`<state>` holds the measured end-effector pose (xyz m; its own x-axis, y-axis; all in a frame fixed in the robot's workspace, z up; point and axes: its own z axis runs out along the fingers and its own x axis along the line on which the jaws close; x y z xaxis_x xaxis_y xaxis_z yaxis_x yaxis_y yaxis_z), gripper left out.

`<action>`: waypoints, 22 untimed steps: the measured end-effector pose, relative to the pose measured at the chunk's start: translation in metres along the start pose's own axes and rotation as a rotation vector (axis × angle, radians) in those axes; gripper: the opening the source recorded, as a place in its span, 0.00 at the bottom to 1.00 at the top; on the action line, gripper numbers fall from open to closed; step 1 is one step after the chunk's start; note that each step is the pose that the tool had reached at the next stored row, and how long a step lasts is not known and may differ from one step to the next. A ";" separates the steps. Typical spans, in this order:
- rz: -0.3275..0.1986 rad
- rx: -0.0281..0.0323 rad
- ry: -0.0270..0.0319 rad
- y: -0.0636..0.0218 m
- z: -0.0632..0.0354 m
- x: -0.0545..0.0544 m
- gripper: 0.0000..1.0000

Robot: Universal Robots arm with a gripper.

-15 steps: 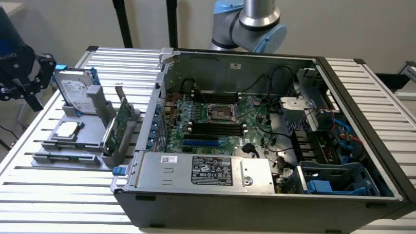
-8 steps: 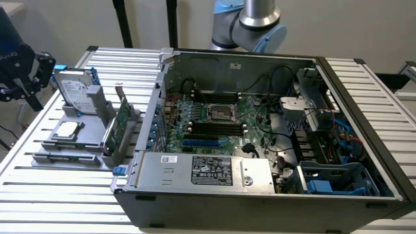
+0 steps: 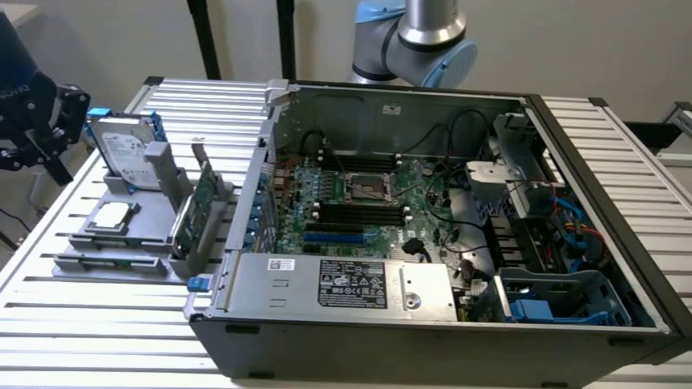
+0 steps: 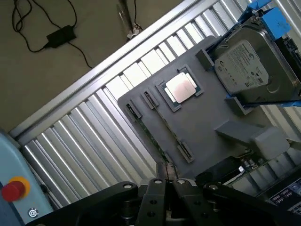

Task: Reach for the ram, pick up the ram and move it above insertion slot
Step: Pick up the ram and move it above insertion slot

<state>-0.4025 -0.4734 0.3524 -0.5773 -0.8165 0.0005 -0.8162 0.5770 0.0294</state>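
Note:
The ram point(image 4: 164, 127) is a thin green stick standing on edge between small holders on the grey fixture plate point(image 4: 207, 110). In the wrist view my gripper point(image 4: 170, 181) hovers above the plate's near end, fingers shut together with nothing between them and not touching the ram. My gripper point(image 3: 57, 154) hangs at the exterior view's far left, beside the fixture. The insertion slots point(image 3: 362, 212) are black rows on the motherboard inside the open computer case point(image 3: 605, 162), far from the gripper.
On the fixture also stand a silver hard drive point(image 3: 119, 146) in blue rails, a broader green expansion card point(image 3: 194, 212) and a square processor point(image 3: 112, 215). A red button point(image 4: 12, 189) sits on a light blue part. The table is ribbed metal point(image 3: 97, 324).

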 end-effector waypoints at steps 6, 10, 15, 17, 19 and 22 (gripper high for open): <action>-0.108 0.0027 0.0013 0.0000 0.0000 0.000 0.11; -0.182 0.0046 0.0022 0.0000 0.0000 0.000 0.11; -0.273 0.0082 0.0025 0.0000 0.0000 0.000 0.11; -0.309 0.0115 0.0018 0.0000 -0.0001 0.000 0.11; -0.345 0.0158 0.0003 0.0000 0.0000 0.000 0.11; -0.400 0.0215 -0.0013 0.0000 0.0000 0.000 0.11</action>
<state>-0.4025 -0.4734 0.3524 -0.2133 -0.9769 -0.0080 -0.9770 0.2133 0.0061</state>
